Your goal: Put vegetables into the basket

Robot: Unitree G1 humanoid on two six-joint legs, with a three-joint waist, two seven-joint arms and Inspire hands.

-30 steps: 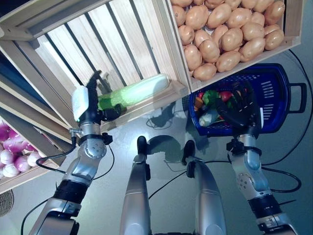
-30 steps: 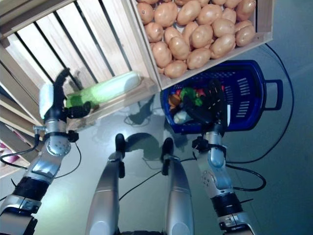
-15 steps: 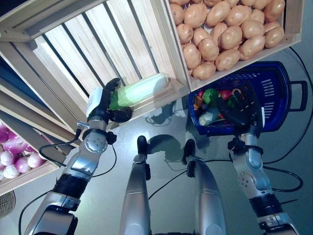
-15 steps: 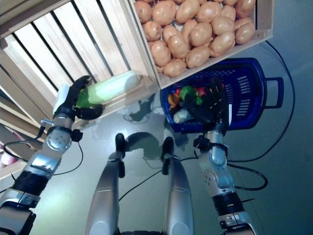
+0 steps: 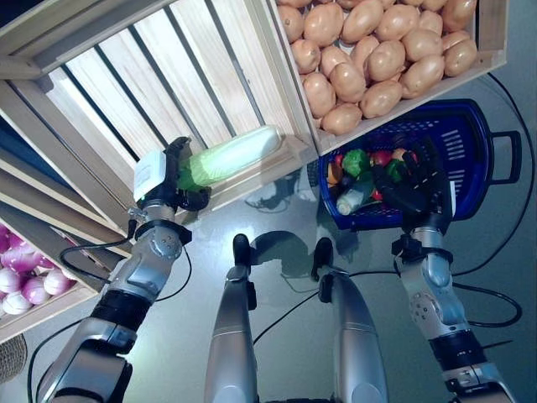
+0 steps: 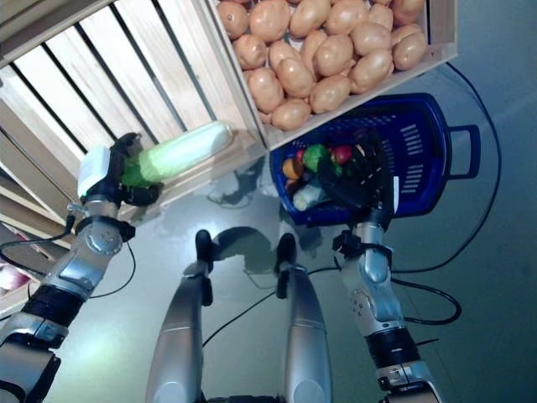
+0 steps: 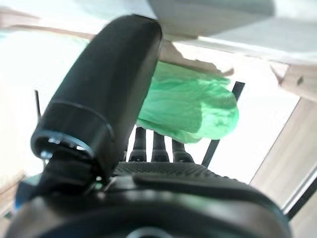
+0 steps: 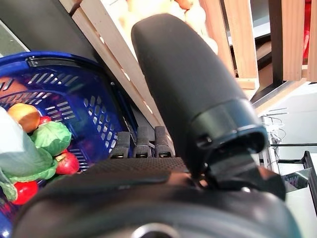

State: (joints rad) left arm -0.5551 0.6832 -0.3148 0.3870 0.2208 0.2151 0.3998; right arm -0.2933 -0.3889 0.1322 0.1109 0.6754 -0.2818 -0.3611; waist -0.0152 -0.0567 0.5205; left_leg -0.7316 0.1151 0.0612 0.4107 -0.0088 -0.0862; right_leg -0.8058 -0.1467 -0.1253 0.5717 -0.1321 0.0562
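Note:
A long pale-green cabbage (image 5: 231, 155) lies along the low front edge of a slatted wooden crate (image 5: 168, 75). My left hand (image 5: 164, 180) is open around its dark-green leafy end; in the left wrist view the thumb (image 7: 104, 84) lies over the leaves (image 7: 193, 106) with the fingers beneath. A blue plastic basket (image 5: 470, 143) sits lower right, holding several vegetables (image 5: 357, 164), green, red and orange. My right hand (image 5: 415, 185) is open just above the basket.
A crate full of potatoes (image 5: 369, 59) stands just behind the basket and overhangs its far rim. Purple-white onions (image 5: 25, 281) fill a crate at the far left. Grey floor lies between the crates and the basket.
My left hand is still open around the cabbage's green end. The camera shifted slightly. The right hand stays above the basket.

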